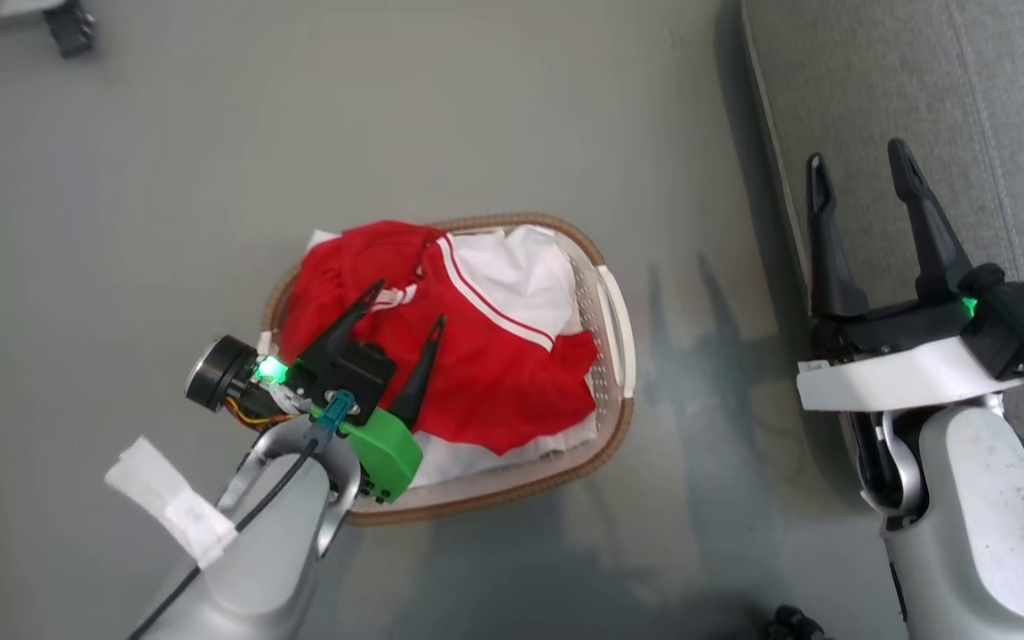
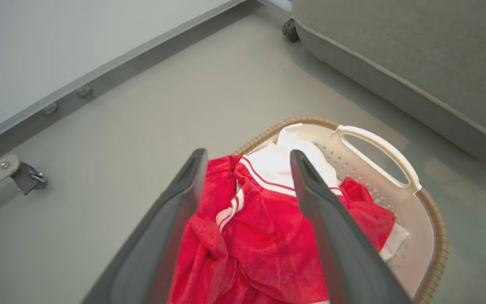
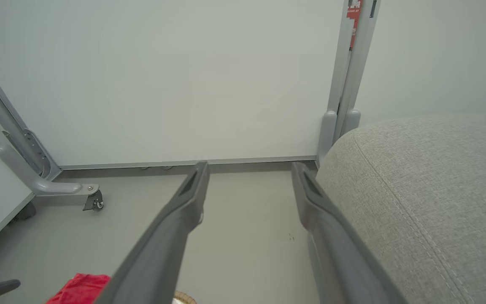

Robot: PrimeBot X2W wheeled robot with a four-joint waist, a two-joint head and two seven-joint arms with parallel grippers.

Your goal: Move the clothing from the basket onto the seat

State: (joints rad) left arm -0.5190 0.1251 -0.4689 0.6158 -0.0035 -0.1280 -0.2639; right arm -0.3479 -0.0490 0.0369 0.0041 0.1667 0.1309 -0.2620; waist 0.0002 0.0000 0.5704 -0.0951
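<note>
Head view: the clothing (image 1: 494, 373) lies heaped in the basket (image 1: 521, 219). The basket stands on the floor (image 1: 441, 116) near the seat (image 1: 965, 98), with a gap between them.

Hazards, as judged:
- **Dragging:** the red folds overlap. A pinch on the top layer may lift one piece and drag another over the rim onto the floor.
- **Catching the under-cloth:** white cloth (image 1: 476, 458) shows beneath the red along the near edge. A deep bite could catch it and tip the light basket.
- **Slipping:** a shallow pinch on slack fabric may slip during the carry across.

Condition of the clothing: bright red, soft and crumpled, with a white panel edged by white stripes. It fills most of the basket.

Left gripper (image 1: 409, 302) hangs over the heap with fingers spread wide, holding nothing. Contact with the fabric cannot be confirmed.

Right gripper (image 1: 859, 158) is likewise spread and empty, at the seat's edge.
</note>
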